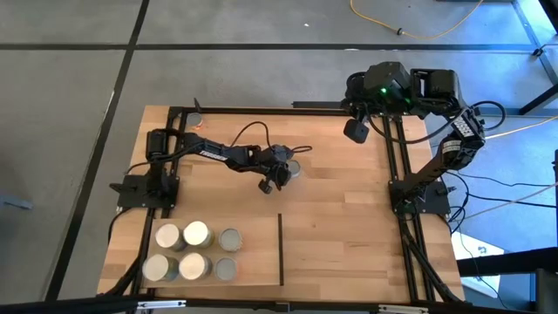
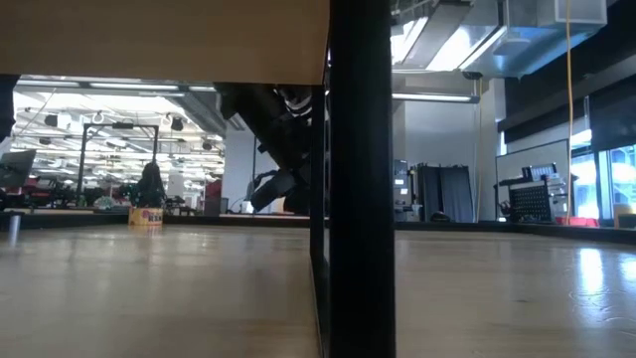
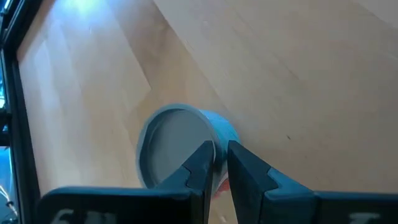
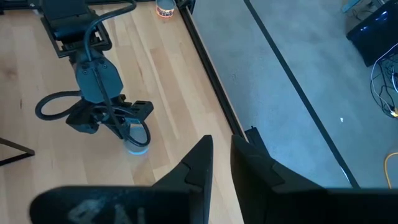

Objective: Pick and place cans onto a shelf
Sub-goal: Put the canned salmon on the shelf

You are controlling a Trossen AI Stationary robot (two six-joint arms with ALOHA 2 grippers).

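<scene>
- As far as the high view shows, six cans (image 1: 193, 251) already stand in two rows on the shelf (image 1: 257, 253), beside its black strip (image 1: 281, 249).
- Two cans are left on the table (image 1: 349, 218), so the task is well past the half but not finished.
- One is the grey-topped can (image 3: 177, 146), upright near the middle of the table, well apart from the shelf.
- The left gripper (image 3: 219, 149) hangs over this can's edge with its fingers narrow, almost together. It possibly touches the rim, but I see no real hold, because the can is wider than the slit.
- The other can (image 1: 196, 119) stands untouched at the far left corner of the table.
- The right gripper (image 4: 221, 143) waits above the far right side, its fingers also narrow and holding nothing.
</scene>
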